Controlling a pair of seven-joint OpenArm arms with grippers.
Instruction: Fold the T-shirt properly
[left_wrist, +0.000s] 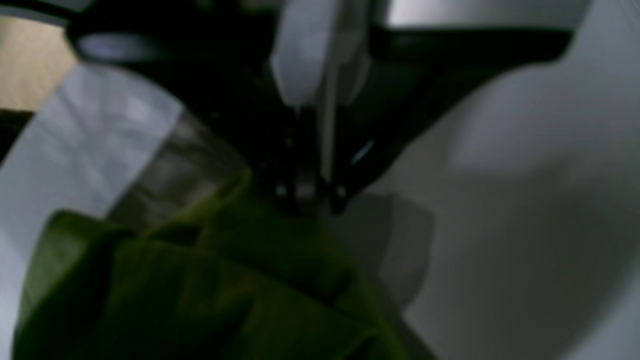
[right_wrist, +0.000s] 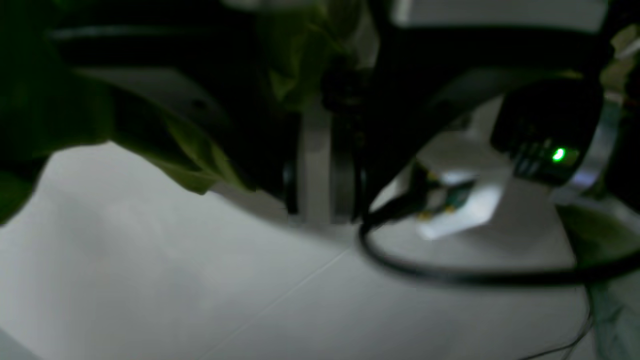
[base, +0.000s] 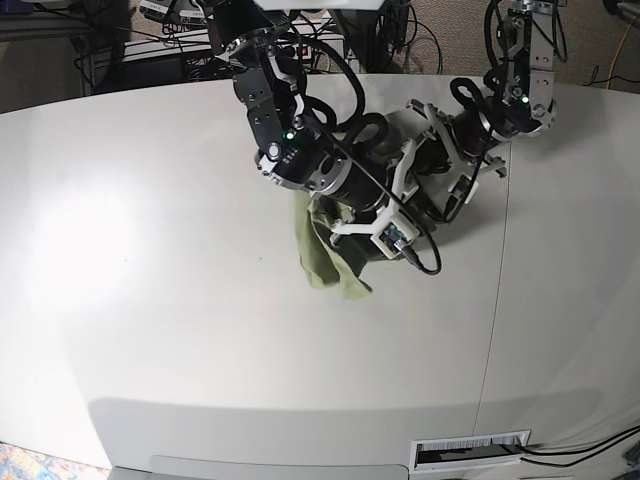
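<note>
Both arms crowd over T-shirt (base: 325, 255) on table (base: 150, 200); left pincer (left_wrist: 307, 192) seemingly clamps cloth; right unclear.

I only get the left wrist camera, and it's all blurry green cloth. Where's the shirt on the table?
Observer: In the base view, the T-shirt is bunched up near the middle of the white table, not spread flat.
Operator: Is the other arm close?
Observer: Yes, the right arm leans over it; green cloth shows just below that arm.
Operator: Does its camera see the shirt too?
Observer: Yes, the right wrist view has green cloth at its top left, and a black cable curving over the table.
</note>
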